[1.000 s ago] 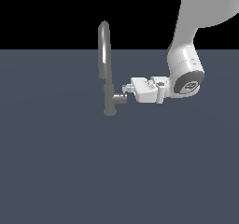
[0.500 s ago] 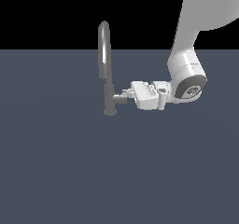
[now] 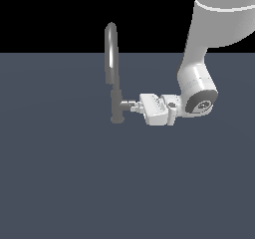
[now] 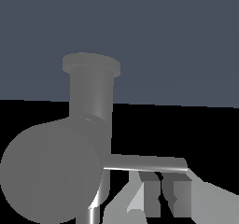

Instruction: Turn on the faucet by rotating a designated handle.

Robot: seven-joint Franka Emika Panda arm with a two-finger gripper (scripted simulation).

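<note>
Contact looked made: our pincer (image 3: 135,107) met the handle (image 3: 128,104) on the faucet (image 3: 113,68); its grip we could not tell; rotation seemingly remained.

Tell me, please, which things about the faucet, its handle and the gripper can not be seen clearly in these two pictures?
- Exterior view: where the gripper meets the handle is too small to show contact or jaw opening.
- Exterior view: the thin lever pin is hidden by the gripper body.
- Wrist view: the fingertips show a narrow gap, but their grip is unclear.
- Wrist view: the faucet spout is out of frame; the handle's round end fills the foreground.
</note>
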